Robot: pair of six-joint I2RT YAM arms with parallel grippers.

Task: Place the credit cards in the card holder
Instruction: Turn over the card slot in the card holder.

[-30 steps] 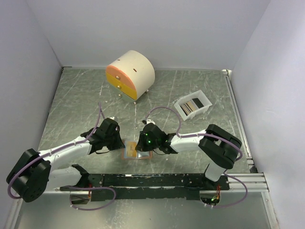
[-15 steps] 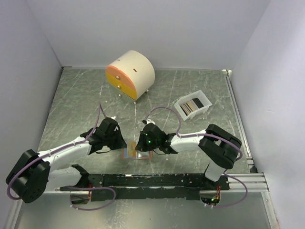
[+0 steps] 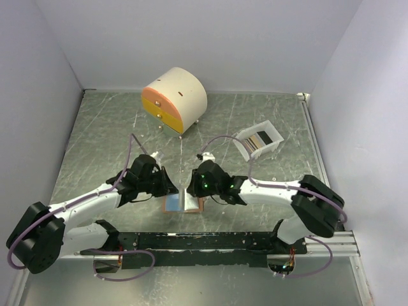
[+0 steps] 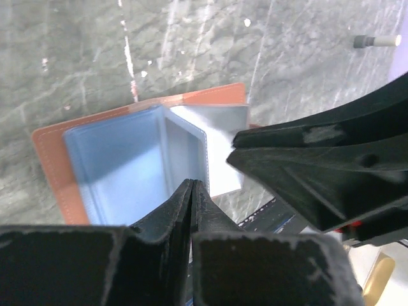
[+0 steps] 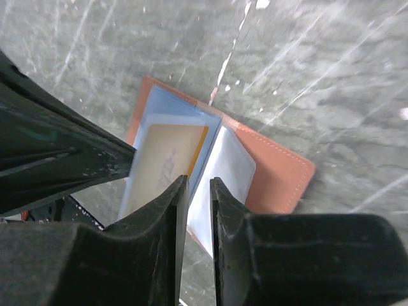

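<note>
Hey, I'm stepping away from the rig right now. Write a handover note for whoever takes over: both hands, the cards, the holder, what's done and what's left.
Left hand: shut, tips down at the open card holder, which lies between the two hands.
Right hand: jaws slightly apart over a clear sleeve; no card in it.
Done: one gold card sits in a sleeve.
Left: more cards lie in the white tray, further back on the right.
</note>
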